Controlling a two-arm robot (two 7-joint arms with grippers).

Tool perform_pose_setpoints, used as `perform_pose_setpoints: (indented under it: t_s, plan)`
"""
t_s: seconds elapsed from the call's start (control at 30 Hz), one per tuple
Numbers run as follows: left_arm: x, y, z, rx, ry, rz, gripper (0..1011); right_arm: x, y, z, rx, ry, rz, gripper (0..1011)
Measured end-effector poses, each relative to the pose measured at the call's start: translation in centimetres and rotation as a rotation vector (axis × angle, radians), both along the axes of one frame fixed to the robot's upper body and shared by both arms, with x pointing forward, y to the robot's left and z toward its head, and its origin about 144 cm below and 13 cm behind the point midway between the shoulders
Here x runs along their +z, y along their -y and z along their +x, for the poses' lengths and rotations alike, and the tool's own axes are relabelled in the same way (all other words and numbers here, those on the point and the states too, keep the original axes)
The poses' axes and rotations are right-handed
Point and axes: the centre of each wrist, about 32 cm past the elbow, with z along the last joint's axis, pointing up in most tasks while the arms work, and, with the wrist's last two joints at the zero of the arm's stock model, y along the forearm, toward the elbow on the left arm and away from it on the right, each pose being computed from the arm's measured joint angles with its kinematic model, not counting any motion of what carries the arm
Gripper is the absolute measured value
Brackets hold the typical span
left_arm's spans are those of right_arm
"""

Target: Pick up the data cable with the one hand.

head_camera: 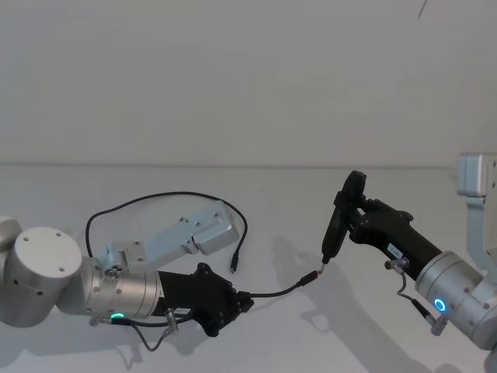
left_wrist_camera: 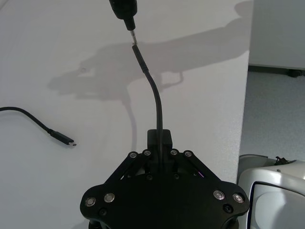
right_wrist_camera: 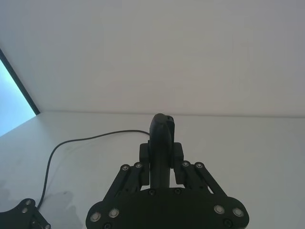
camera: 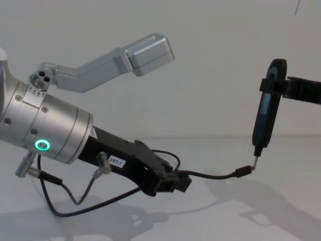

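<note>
The data cable (head_camera: 155, 198) is a thin black cord looping across the white table. My left gripper (head_camera: 242, 300) is shut on it a short way behind one plug. That plug (head_camera: 311, 277) sticks out ahead of the fingers (left_wrist_camera: 158, 136) and is lifted off the table (camera: 244, 171). The other plug (head_camera: 233, 268) lies free on the table (left_wrist_camera: 66, 140). My right gripper (head_camera: 351, 216) is shut on a slim black pen-shaped tool (right_wrist_camera: 161, 138). The tool's pointed tip (camera: 255, 161) sits right at the raised plug; I cannot tell whether they touch.
A silver link of the left arm (head_camera: 194, 233) stretches over the table inside the cable's loop. The table's edge (left_wrist_camera: 242, 119) lies to the right of the left gripper, with grey floor beyond. A white wall stands behind the table.
</note>
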Motion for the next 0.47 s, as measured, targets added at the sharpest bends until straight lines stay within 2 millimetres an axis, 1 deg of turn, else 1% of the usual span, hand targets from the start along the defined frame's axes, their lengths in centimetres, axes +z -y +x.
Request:
perform_pose_setpoints:
  t_s: [0.47]
  plan:
    - [0.00, 0.00, 0.00, 0.000, 0.000, 0.000, 40, -0.02, -0.01, 0.02, -0.002, 0.002, -0.001, 279]
